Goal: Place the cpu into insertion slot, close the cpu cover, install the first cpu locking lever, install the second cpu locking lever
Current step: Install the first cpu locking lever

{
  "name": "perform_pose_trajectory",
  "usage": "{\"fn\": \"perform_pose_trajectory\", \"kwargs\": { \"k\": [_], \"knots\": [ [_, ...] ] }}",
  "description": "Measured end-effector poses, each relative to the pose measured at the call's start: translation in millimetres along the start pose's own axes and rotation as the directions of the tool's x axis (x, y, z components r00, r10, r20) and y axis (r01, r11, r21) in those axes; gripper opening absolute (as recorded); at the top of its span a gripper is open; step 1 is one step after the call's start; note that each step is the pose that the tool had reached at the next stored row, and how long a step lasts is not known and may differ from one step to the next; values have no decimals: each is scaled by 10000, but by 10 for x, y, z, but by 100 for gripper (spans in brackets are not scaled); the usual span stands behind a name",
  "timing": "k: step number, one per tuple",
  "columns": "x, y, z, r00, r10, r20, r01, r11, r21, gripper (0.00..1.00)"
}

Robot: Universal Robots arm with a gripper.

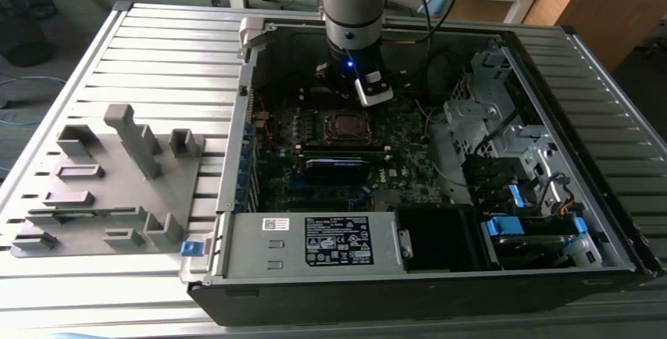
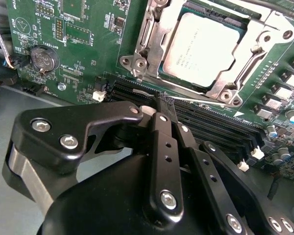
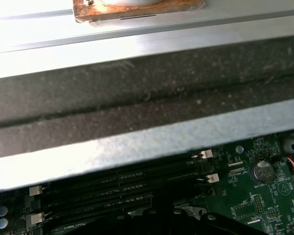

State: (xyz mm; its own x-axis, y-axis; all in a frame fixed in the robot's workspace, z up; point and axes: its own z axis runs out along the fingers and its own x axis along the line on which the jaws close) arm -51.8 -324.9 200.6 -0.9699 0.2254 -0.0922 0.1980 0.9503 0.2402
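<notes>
The cpu (image 2: pixel 201 46) is seated flat in the insertion slot (image 2: pixel 210 11), near the centre of the exterior view inside the opened computer case (image 1: pixel 542 272). The cpu cover (image 2: pixel 220 90) is folded down over its edges, so the chip is held captive and only its silver top is left bare in the window. In the second wrist view the gripper (image 2: pixel 162 100) is drawn narrow, its tips brought together right at a thin locking lever (image 2: pixel 201 102) that runs along the cover's edge, just beside the memory slots (image 2: pixel 215 125). Whether the wire is actually pinched cannot be told. The low, close stance is judged to suit work on that lever, since so slim a wire is best met with the tips brought together.
</notes>
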Motion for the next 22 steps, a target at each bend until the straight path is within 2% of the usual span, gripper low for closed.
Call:
{"fn": "perform_pose_trajectory", "kwargs": {
  "k": [8, 19, 22],
  "knots": [
    [13, -3, -2, 10000, -17, 75, 17, 10000, -18, 11],
    [26, 4, -2, 10000, -19, 93, 19, 10000, -22, 11],
    [26, 5, -1, 9999, -24, 120, 24, 10000, -31, 11]
  ]
}}
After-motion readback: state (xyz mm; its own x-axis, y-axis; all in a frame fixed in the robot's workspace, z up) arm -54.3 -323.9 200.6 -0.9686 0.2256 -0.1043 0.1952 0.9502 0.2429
